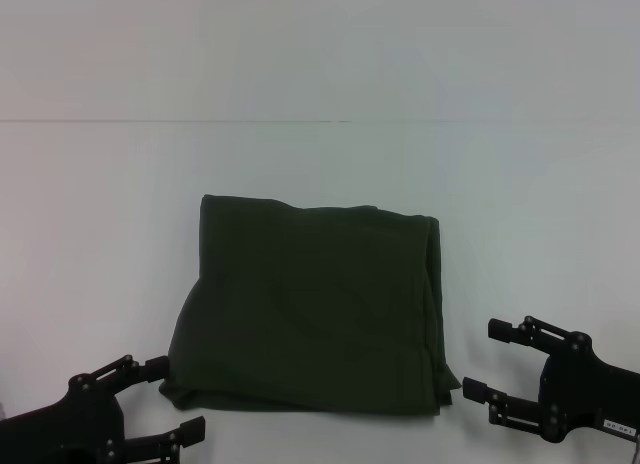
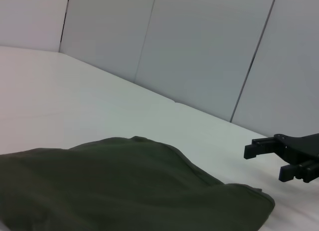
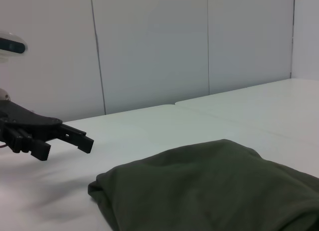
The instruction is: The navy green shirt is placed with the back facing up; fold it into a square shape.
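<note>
Olive navy green shirt (image 1: 310, 319) (folded square) between both open end effectors.

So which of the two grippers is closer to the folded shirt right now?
The left gripper: its upper finger almost meets the navy green shirt's near-left corner, while the right gripper sits apart, with bare table between.

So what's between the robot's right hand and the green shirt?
Nothing but bare white table. In the head view, the right gripper sits open just off the folded navy green shirt, near its near right corner, with only a small strip of table between them.
</note>
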Controlling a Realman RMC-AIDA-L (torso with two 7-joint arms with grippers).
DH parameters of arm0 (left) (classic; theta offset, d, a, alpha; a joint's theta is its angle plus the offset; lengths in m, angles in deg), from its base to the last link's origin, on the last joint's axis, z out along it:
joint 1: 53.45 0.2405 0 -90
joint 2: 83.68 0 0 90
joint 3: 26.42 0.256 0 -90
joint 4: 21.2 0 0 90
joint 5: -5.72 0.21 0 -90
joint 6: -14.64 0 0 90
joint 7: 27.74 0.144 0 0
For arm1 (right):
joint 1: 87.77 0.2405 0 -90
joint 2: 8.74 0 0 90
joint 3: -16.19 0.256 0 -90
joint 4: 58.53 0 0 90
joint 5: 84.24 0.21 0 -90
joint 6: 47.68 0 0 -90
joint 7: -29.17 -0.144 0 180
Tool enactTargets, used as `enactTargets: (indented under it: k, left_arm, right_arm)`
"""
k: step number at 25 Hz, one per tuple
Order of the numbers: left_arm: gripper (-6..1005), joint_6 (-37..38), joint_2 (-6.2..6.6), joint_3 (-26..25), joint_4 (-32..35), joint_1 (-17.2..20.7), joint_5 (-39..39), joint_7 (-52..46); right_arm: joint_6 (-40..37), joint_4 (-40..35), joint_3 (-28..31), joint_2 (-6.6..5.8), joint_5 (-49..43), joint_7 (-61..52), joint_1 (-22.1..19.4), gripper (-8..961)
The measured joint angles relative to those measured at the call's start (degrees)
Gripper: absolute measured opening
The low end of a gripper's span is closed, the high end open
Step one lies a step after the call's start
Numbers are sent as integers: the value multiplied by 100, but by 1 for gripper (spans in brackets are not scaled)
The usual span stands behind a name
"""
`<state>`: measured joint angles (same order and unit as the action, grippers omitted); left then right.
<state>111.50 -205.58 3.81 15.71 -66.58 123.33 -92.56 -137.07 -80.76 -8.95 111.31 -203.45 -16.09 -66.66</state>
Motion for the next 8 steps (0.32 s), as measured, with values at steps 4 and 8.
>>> enactTargets:
  k: [4,8]
  left_arm:
    - [952,-1,0,0,-6,-14,0,12]
    - [952,-1,0,0,-8,-18,0,16]
  right_arm:
    - [-4,0,0,0,3,0,4,824]
    - [-14,0,0,0,4,0,7,824]
